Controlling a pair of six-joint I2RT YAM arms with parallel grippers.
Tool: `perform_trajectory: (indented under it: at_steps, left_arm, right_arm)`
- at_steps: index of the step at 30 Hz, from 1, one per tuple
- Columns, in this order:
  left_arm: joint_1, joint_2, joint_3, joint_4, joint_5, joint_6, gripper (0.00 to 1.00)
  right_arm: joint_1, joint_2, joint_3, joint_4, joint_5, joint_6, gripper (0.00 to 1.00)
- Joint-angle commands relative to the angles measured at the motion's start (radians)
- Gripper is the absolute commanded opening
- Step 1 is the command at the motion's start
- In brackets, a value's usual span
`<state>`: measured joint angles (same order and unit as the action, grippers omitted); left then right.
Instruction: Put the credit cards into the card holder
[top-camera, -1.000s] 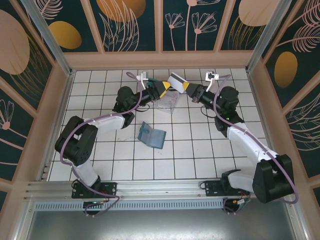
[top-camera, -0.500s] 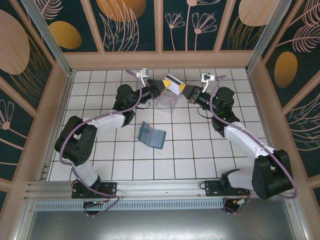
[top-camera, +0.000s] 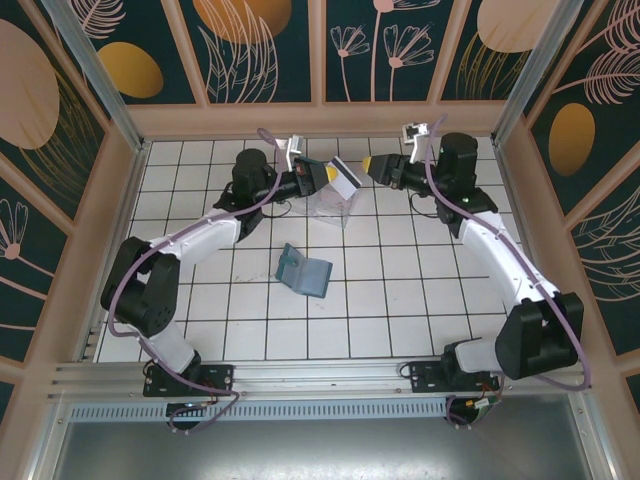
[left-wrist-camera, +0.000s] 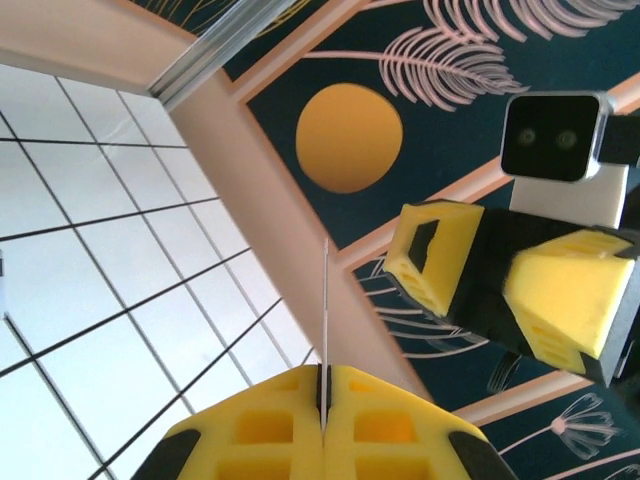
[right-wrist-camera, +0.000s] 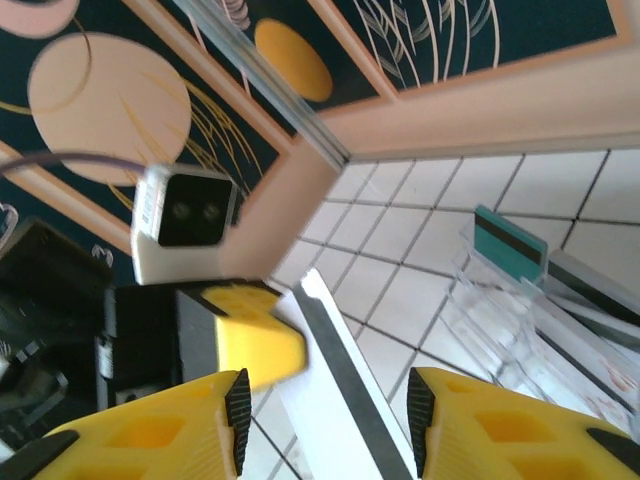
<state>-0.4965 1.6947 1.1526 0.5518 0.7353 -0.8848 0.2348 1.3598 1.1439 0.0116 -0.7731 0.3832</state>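
Note:
The whitish credit card (top-camera: 343, 177) with a dark stripe hangs above the table at the back, and my left gripper (top-camera: 322, 178) is shut on its left end. In the left wrist view the card (left-wrist-camera: 325, 300) shows edge-on, pinched between the yellow pads (left-wrist-camera: 270, 425). My right gripper (top-camera: 373, 165) stands open just right of the card and does not touch it. The card (right-wrist-camera: 345, 400) lies beyond the tips of its spread fingers (right-wrist-camera: 190, 430). A teal credit card (right-wrist-camera: 507, 240) stands in the clear tray (right-wrist-camera: 545, 335). The dark-teal card holder (top-camera: 303, 270) lies open on the tiles, in the middle.
The clear plastic tray (top-camera: 330, 207) sits on the tiles just below both grippers. The wooden back wall (top-camera: 320, 120) is close behind them. White tiled floor (top-camera: 400, 300) stretches around the card holder.
The right gripper has let go of the whitish card and drawn back to the right. The left gripper has shut on the card and now holds it alone.

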Motion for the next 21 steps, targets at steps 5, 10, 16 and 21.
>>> perform_trajectory:
  at_steps: [5,10,16,21]
  left_arm:
    - [0.008,0.013,0.133,-0.272,0.144,0.226,0.00]
    - [0.009,0.069,0.197,-0.378,0.173,0.300,0.00]
    - [0.008,0.086,0.243,-0.492,0.218,0.379,0.00]
    - [0.007,0.076,0.242,-0.527,0.220,0.411,0.00]
  right_arm:
    - [-0.010,0.061,0.043,-0.215,-0.152,-0.132,0.49]
    - [-0.010,0.081,0.046,-0.253,-0.202,-0.161,0.49]
    - [-0.011,0.117,0.050,-0.265,-0.266,-0.177,0.49]
    - [-0.004,0.149,0.060,-0.251,-0.314,-0.168,0.48]
